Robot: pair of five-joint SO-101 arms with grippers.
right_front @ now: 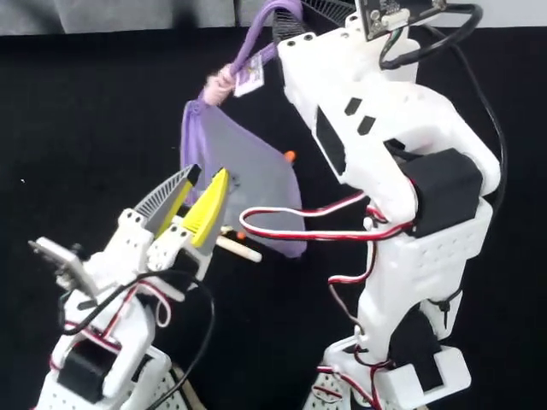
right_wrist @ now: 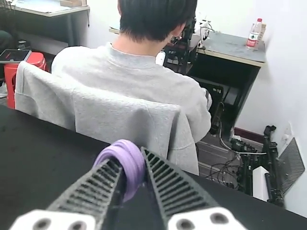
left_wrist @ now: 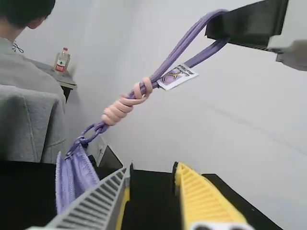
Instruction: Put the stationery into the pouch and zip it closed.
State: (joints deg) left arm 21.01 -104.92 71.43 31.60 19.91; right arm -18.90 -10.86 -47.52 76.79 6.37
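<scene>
Fingers of the left gripper (right_front: 209, 171), one grey and one yellow, stand apart with nothing between them, their tips just beside the near face of the pouch (right_front: 248, 171). The pouch is a thin, translucent purple bag that hangs slack and tilted over the black worktop (right_front: 102, 111). It looks light and floppy, and I judge it will sag, swing and twist at any push, so it needs holding in two places for filling or zipping. Its strap (right_front: 256, 47) is the firm hold for carrying, while a fold of fabric beside the zip would better resist the pull of the slider. A pale stick (right_front: 242, 248), probably a piece of the stationery, shows at the pouch's lower edge; it looks slim, stiff and likely to roll. Whether it is inside the bag or on the worktop beneath I cannot tell. An orange spot (right_front: 290, 156) at the far edge may be the zip pull or another item, too small to say. The zip line is hard to make out, as is whether the mouth is open. Farther up, the strap passes through a pink coil (left_wrist: 122, 105) and past a tag (left_wrist: 176, 76) to the right gripper (right_wrist: 130, 160), whose black ribbed fingers are closed on the strap's loop.
</scene>
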